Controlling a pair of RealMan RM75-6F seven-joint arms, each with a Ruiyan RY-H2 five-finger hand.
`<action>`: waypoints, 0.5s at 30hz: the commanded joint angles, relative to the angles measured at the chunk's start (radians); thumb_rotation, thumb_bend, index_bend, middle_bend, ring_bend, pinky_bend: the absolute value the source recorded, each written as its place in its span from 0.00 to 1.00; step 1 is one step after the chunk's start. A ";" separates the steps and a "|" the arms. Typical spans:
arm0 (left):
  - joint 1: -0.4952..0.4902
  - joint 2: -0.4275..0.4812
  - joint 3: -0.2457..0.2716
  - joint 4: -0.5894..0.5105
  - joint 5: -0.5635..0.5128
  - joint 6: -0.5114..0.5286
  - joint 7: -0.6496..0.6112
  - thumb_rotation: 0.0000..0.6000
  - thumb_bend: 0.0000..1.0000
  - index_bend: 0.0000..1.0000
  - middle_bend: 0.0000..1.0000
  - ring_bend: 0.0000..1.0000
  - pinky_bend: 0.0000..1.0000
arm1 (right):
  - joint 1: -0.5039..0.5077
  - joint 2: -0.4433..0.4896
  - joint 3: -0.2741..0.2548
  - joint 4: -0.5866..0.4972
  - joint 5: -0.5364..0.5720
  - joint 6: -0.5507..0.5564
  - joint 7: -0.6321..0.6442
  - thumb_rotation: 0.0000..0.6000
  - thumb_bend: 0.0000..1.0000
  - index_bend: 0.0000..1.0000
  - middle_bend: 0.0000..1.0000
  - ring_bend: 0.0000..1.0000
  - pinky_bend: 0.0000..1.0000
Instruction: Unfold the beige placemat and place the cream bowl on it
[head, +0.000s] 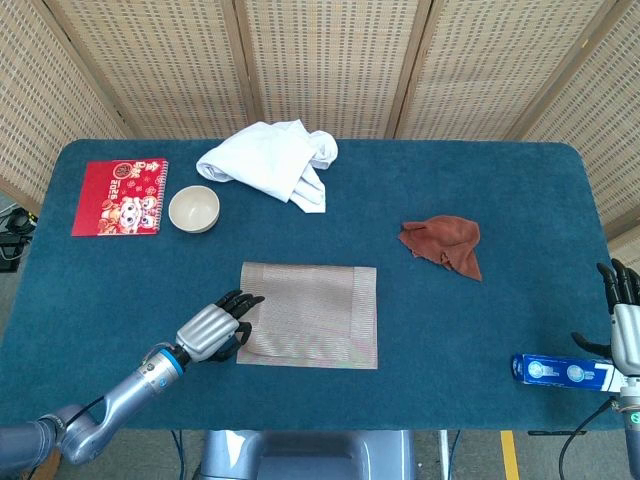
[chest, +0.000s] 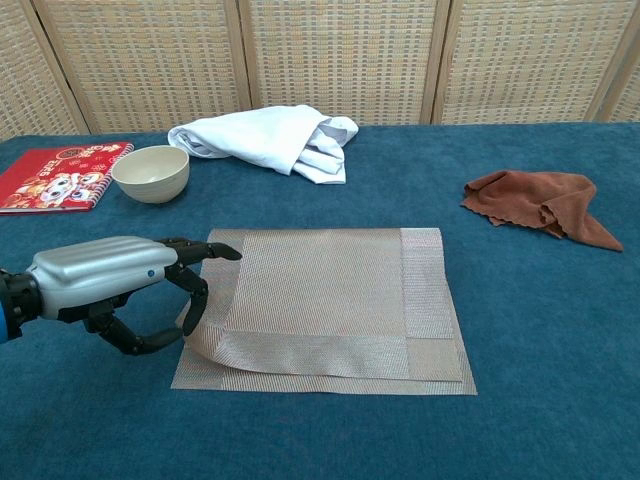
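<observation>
Chest view: left hand (chest: 110, 285) pinches the folded placemat's (chest: 330, 300) top layer at its left edge, lifted off the lower layer. Bowl (chest: 150, 173) stands far left, apart from it. Right hand (head: 622, 320), at the table's (head: 480, 400) right edge, fingers spread, holds nothing.

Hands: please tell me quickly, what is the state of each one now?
Left hand: pinches the lifted left edge of the beige placemat.
Right hand: fingers apart, holding nothing.

Red booklet (head: 120, 197) far left; white cloth (head: 270, 161) rear; brown rag (head: 444, 241) right; blue packet (head: 562, 371) near-right edge
</observation>
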 joint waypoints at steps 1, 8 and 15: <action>-0.004 0.044 -0.005 -0.063 0.001 0.004 -0.036 1.00 0.57 0.89 0.00 0.00 0.00 | 0.000 0.000 0.000 0.000 0.001 -0.001 0.000 1.00 0.00 0.00 0.00 0.00 0.00; -0.016 0.149 0.007 -0.206 0.027 0.003 -0.120 1.00 0.58 0.89 0.00 0.00 0.00 | 0.000 -0.002 -0.001 0.001 0.000 0.000 -0.003 1.00 0.00 0.00 0.00 0.00 0.00; -0.034 0.213 0.051 -0.292 0.076 -0.029 -0.183 1.00 0.59 0.89 0.00 0.00 0.00 | 0.000 -0.002 -0.001 0.000 0.000 0.002 -0.007 1.00 0.00 0.00 0.00 0.00 0.00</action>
